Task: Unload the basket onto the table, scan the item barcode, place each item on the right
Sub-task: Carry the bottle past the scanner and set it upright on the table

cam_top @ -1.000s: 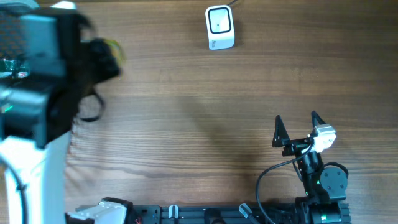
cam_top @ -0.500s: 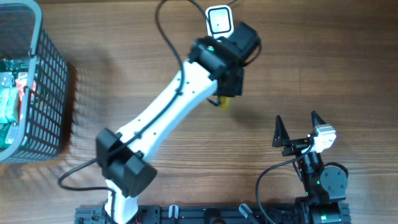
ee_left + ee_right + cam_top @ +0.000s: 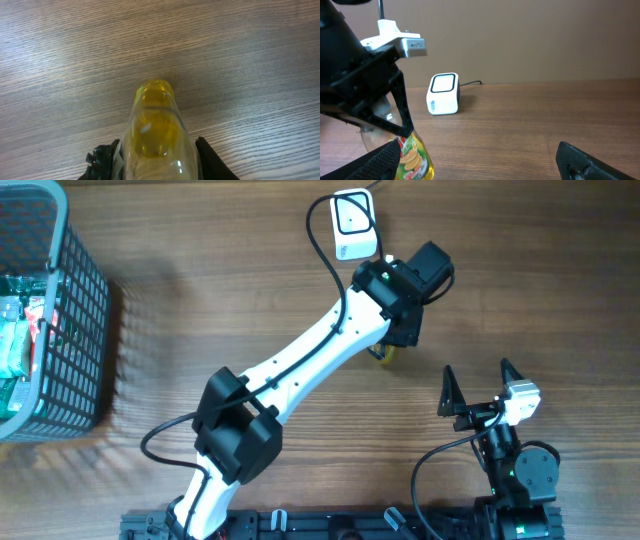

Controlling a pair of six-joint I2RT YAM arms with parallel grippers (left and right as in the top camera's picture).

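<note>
Your left pincer [image 3: 156, 167] grips a yellow bottle [image 3: 155, 125] near the barcode scanner [image 3: 353, 225] at the counter's [image 3: 560, 280] far edge. Your right pincer [image 3: 477, 370] stands wide open.

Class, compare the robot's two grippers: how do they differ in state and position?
The left gripper is shut on a yellow item; the right gripper is open and empty. The left gripper reaches out close to the scanner; the right gripper is farther from it, near its own base. Both have two dark fingers.
</note>
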